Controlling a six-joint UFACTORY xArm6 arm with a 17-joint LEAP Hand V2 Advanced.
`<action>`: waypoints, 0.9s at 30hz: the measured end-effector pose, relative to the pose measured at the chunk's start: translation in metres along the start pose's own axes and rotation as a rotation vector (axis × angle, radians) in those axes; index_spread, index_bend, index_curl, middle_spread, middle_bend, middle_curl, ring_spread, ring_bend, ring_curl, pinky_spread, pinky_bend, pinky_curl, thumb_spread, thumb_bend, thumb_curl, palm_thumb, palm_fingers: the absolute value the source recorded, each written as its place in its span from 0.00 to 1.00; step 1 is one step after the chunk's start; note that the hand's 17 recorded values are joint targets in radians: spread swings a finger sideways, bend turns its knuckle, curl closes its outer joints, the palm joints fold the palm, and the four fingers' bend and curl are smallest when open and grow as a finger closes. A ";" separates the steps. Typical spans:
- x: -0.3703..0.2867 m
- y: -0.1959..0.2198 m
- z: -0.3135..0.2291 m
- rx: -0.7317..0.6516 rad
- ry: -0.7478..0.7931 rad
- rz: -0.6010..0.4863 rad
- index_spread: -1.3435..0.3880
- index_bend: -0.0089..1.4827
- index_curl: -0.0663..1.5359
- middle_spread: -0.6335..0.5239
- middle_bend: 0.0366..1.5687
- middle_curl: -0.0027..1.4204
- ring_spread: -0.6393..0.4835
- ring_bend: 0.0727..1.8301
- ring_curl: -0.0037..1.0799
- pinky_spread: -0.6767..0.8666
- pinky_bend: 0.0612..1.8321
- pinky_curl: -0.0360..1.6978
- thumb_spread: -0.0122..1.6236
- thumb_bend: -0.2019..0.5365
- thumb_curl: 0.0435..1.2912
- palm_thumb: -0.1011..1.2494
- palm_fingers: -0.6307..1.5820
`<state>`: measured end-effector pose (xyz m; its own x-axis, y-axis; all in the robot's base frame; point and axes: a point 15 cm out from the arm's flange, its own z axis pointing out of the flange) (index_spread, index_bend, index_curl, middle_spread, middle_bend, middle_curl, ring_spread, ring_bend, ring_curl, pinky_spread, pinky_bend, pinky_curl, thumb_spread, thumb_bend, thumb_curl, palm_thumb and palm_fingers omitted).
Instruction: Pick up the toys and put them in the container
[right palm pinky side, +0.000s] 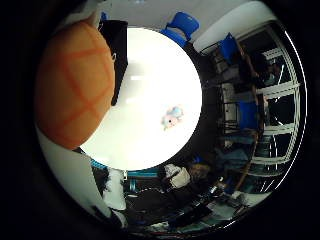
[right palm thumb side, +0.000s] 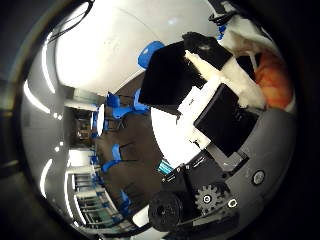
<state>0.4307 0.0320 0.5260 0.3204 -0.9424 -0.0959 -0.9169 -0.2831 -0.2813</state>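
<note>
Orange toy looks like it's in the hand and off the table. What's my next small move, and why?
Probably carry it toward the container, which neither view shows. The orange toy sits close against the palm, the hand has fingers curled by it, and the white table lies well below. A small pastel toy still waits there.

Round white table (right palm pinky side: 150, 65), blue chairs (right palm pinky side: 182, 22), dark floor (right palm thumb side: 135, 145), glazed wall (right palm pinky side: 280, 100)

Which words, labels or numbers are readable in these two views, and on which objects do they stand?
No text can be read in either view.
Orange toy: only a grid of darker lines, no print.
Small pastel toy on the white table: too small to show any label.
</note>
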 end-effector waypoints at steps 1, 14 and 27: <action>-0.006 -0.004 0.001 0.008 -0.002 -0.004 0.66 0.79 0.51 0.43 0.84 0.54 0.35 0.70 0.76 0.29 0.62 0.66 0.75 0.26 0.36 0.79 0.79; -0.053 -0.066 0.025 0.126 -0.128 0.010 0.66 0.65 0.48 0.42 0.79 0.51 0.35 0.68 0.70 0.24 0.57 0.60 0.76 0.24 0.33 0.70 0.78; -0.039 -0.056 0.089 -0.044 -0.166 -0.034 0.51 0.26 0.33 0.49 0.34 0.29 0.65 0.36 0.35 0.64 0.37 0.42 0.75 0.24 0.25 0.50 0.33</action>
<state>0.4906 0.1002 0.4600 0.3832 -0.8907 -0.2446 -0.9132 -0.3256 -0.2450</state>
